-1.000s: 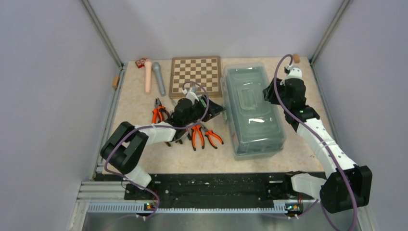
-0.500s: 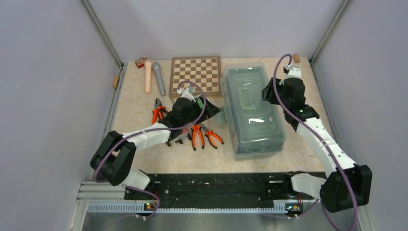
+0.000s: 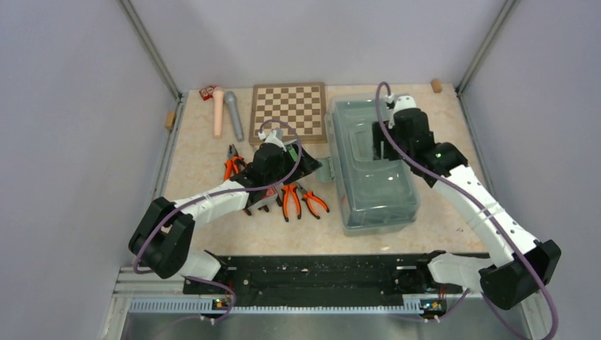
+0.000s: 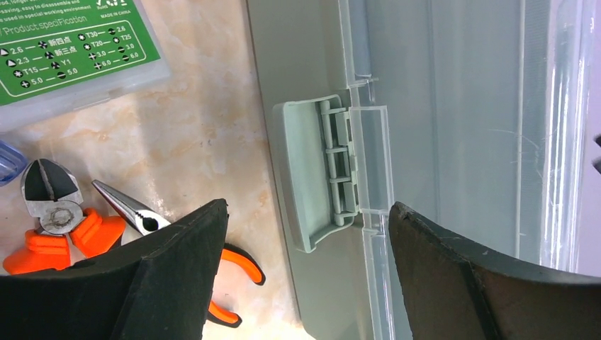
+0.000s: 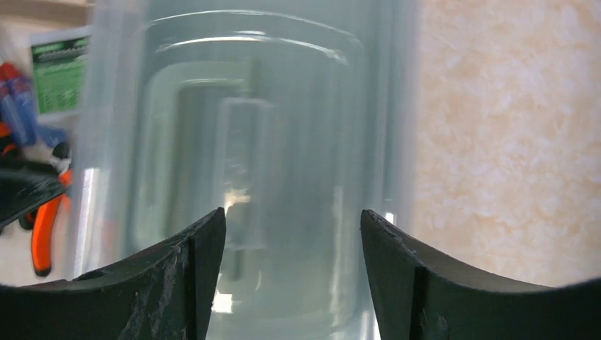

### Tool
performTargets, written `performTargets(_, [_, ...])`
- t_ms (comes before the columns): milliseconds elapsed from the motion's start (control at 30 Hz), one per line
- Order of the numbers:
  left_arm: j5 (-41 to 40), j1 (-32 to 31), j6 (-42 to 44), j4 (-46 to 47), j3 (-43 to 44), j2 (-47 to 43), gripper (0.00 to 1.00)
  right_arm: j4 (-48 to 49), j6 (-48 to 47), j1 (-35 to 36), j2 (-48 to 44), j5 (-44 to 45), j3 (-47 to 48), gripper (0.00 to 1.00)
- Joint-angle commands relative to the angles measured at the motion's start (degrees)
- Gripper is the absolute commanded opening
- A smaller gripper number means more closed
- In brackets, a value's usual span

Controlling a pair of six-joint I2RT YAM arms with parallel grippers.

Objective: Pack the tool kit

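The sage-green toolbox (image 3: pixel 374 191) lies right of centre with its translucent lid (image 5: pixel 269 106) down. Its left side latch (image 4: pixel 315 170) is flipped outward. My left gripper (image 3: pixel 312 165) is open next to that latch, which sits between the spread fingertips (image 4: pixel 306 209) untouched. Above the lid's far half, my right gripper (image 3: pixel 383 147) is open and holds nothing (image 5: pixel 293 212); the top handle (image 5: pixel 237 163) shows through the lid. Orange-handled pliers (image 3: pixel 292 199) lie left of the box, with another pair (image 3: pixel 231 167) further left. A green-labelled box (image 4: pixel 71 49) lies near the pliers (image 4: pixel 64 223).
A brown chessboard (image 3: pixel 288 112) lies behind the left gripper. Pink (image 3: pixel 217 113) and grey (image 3: pixel 234 117) cylinders and a small red box (image 3: pixel 207 92) sit at the back left. Frame posts and grey walls close in both sides.
My right gripper swung left from the toolbox's right side to above its lid and opened wider. My left gripper opened, and the left latch now stands flipped out.
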Motion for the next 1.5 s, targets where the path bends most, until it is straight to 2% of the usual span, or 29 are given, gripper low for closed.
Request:
performTargets(0, [-1.24, -0.24, 0.75, -0.17, 1.75, -2.13, 0.88, -6.65, -5.05, 11.32, 1.72, 9.24, 5.67, 0.69])
performTargets(133, [-2.27, -0.41, 3.08, -4.1, 3.32, -4.39, 0.88, -8.13, -7.86, 17.42, 4.44, 14.02, 6.83, 0.69])
performTargets(400, [-4.27, -1.12, 5.94, -8.18, 4.84, -7.6, 0.88, -8.9, -14.09, 22.76, 9.98, 17.86, 8.23, 0.69])
performTargets(500, [-4.88, -1.15, 6.43, -8.89, 4.97, -8.13, 0.88, -8.92, -16.51, 25.09, 11.46, 24.82, 7.72, 0.68])
performTargets(567, [-5.01, -1.12, 6.57, -9.12, 5.08, -8.25, 0.88, -7.88, -18.61, 26.74, 11.78, 32.63, 6.87, 0.67])
performTargets(700, [-5.14, -1.13, 6.72, -9.43, 5.25, -8.45, 0.88, -0.37, -25.34, 29.42, 10.47, 44.66, 4.22, 0.65])
performTargets(933, [-5.56, -1.13, 6.89, -10.26, 5.18, -9.29, 0.88, 16.65, -38.34, 31.16, 5.79, 53.61, 0.54, 0.56])
performTargets(1067, [-7.25, -1.12, 6.83, -10.45, 5.16, -9.36, 0.88, 25.11, -45.28, 31.2, 4.33, 56.2, -1.83, 0.51])
performTargets(1167, [-7.27, -1.12, 6.91, -10.45, 5.12, -9.62, 0.88, 26.88, -46.17, 31.18, 4.08, 55.96, -2.46, 0.47])
performTargets(1300, [-7.09, -1.12, 7.06, -10.57, 5.04, -9.9, 0.88, 25.22, -42.12, 30.48, 3.87, 53.0, -3.02, 0.39])
performTargets(1467, [-6.81, -1.12, 7.01, -10.62, 4.74, -10.38, 0.88, 14.7, -31.19, 26.97, 4.91, 46.05, -0.65, 0.38])
